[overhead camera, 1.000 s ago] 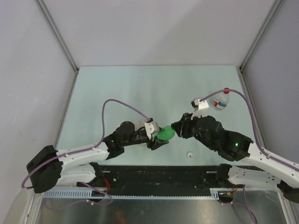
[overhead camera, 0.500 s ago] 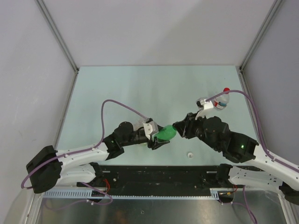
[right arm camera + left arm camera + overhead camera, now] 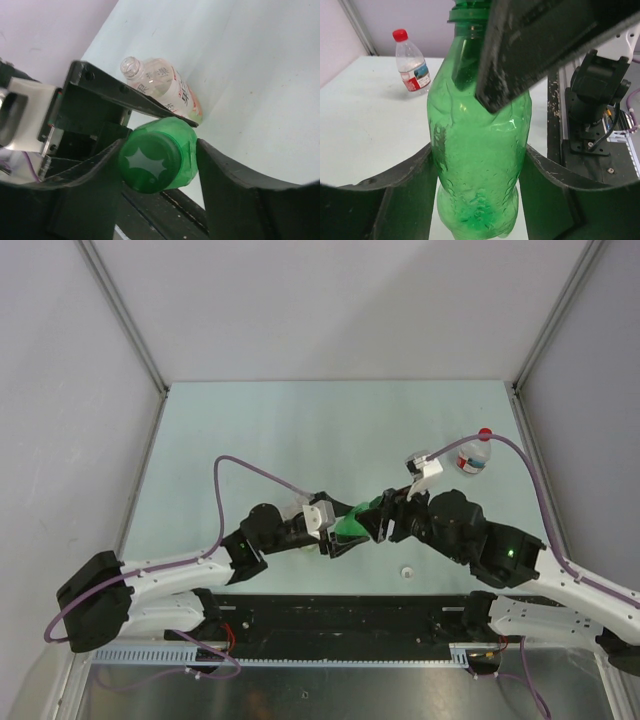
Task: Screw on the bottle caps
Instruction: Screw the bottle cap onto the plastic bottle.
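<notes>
Seating green cap (image 3: 150, 162) on the green bottle (image 3: 477, 150), clamped by left gripper (image 3: 338, 532) above the worktop's near edge. Right gripper (image 3: 382, 520) straddles the cap; can't tell if it's pinching. Red cap (image 3: 485, 432) looks done, by the right edge; white cap (image 3: 406, 570) lies loose at the near edge, orange-labelled bottle (image 3: 160, 87) uncapped.

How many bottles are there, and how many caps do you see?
Bottles: 3 (green bottle, small clear bottle, standing clear bottle with no cap)
Caps: 3 in view (green cap on the green bottle, red cap on the small clear bottle, white cap lying loose)
Total: 6
</notes>
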